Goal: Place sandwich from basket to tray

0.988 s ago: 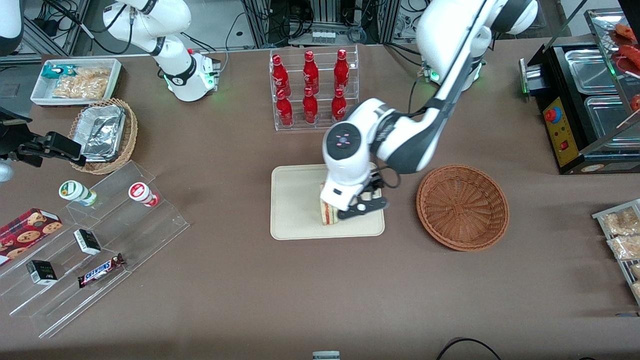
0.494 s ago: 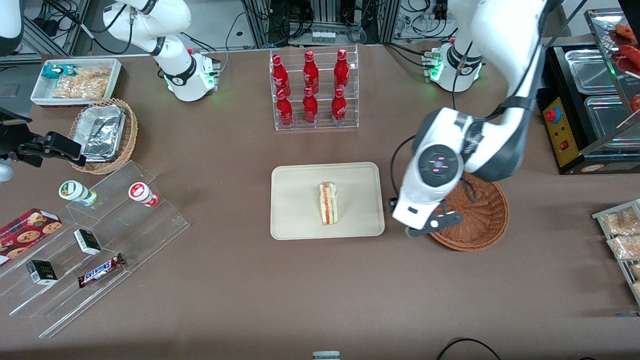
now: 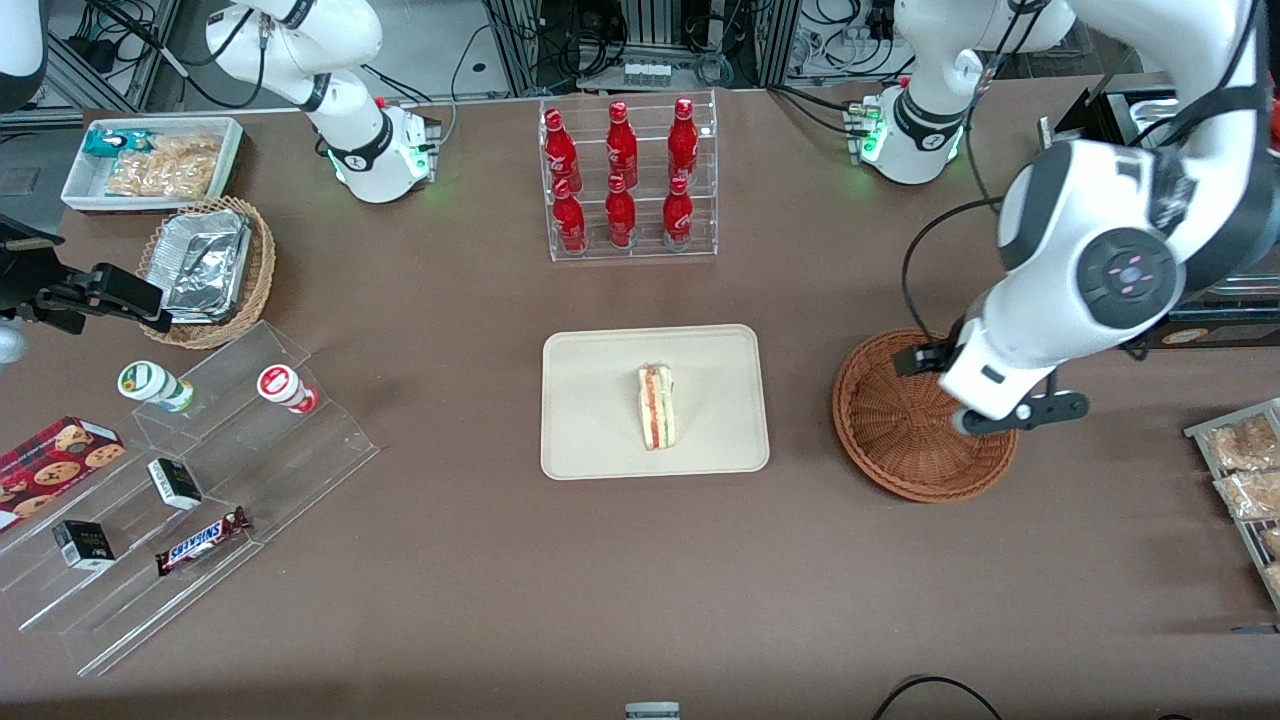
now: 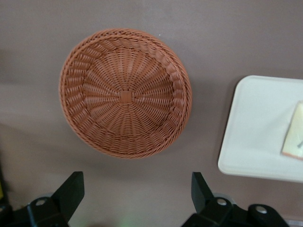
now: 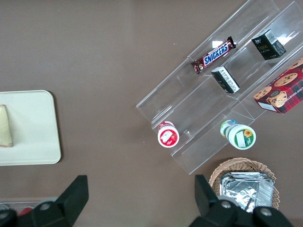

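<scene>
The sandwich lies on the cream tray with its red filling edge up; nothing touches it. It also shows in the left wrist view on the tray. The reddish-brown basket stands beside the tray toward the working arm's end and holds nothing. My left gripper hangs high above the basket's rim on the side away from the tray. Its black fingers are spread wide with nothing between them.
A clear rack of red bottles stands farther from the camera than the tray. A black heated display case and a shelf of bagged snacks sit at the working arm's end. Acrylic steps with snacks lie toward the parked arm's end.
A second ago the gripper was above the sandwich on the tray. It has risen and swung over the basket toward the working arm's end. The sandwich stays on the tray.
</scene>
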